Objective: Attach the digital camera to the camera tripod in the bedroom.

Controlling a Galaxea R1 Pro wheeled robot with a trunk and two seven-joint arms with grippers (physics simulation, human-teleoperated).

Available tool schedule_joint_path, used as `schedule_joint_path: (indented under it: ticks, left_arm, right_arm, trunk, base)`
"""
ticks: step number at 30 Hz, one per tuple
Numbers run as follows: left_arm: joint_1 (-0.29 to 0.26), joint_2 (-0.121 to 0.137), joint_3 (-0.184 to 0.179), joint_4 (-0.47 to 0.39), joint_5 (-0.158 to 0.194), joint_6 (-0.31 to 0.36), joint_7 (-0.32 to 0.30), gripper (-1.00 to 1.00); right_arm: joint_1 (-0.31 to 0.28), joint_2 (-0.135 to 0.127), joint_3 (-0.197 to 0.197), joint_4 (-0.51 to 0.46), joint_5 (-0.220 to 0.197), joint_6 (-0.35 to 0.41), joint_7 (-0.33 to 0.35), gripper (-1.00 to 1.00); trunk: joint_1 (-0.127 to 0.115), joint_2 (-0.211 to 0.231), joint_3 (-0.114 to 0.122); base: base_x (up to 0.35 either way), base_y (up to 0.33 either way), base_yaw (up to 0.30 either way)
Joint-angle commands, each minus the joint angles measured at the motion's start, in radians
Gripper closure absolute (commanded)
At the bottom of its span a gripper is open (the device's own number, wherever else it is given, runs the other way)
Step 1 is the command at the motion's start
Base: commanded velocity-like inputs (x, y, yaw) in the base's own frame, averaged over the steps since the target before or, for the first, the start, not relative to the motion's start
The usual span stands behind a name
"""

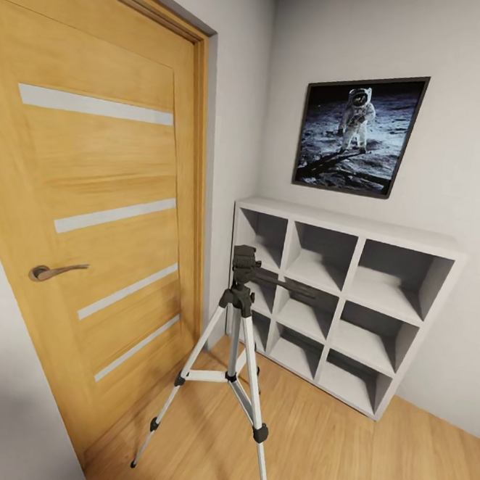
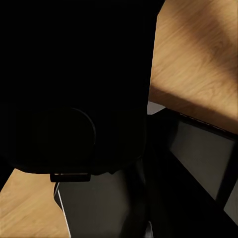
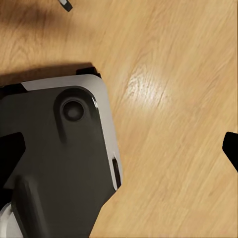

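Camera tripod [image 1: 233,356] standing on the bedroom's wood plank floor [image 1: 367,455], between the oak door [image 1: 90,205] and the grey cube shelf [image 1: 337,299].

Head view: silver metal legs splay from black joints; its black head carries a long pan handle reaching toward the shelf. A framed astronaut poster [image 1: 358,134] hangs on the pale wall above the shelf. Left wrist view: a dark, rounded black mass over glossy grey panels and wood grain; the fingers' state cannot be told. Right wrist view: the robot's smooth grey-and-white base [image 3: 59,158] on shiny planks; fingers' state cannot be told.
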Motion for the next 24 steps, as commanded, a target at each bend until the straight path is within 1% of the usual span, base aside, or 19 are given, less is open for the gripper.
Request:
schedule_joint_path:
  ticks: [1,24]
  left_arm:
    - [0.000,0.000,-0.009,0.000,0.005,-0.001,0.003,1.00]
    - [0.000,0.000,-0.009,0.000,0.005,-0.001,0.004,1.00]
  right_arm:
    - [-0.001,-0.001,-0.008,0.003,0.008,-0.006,0.001,-1.00]
    - [-0.001,0.000,-0.008,0.003,0.008,-0.008,0.001,-1.00]
  trunk:
    - [0.000,-0.001,-0.002]
    - [0.000,-0.001,-0.038]
  base:
    - [0.000,0.000,0.000]
    - [0.000,0.000,0.000]
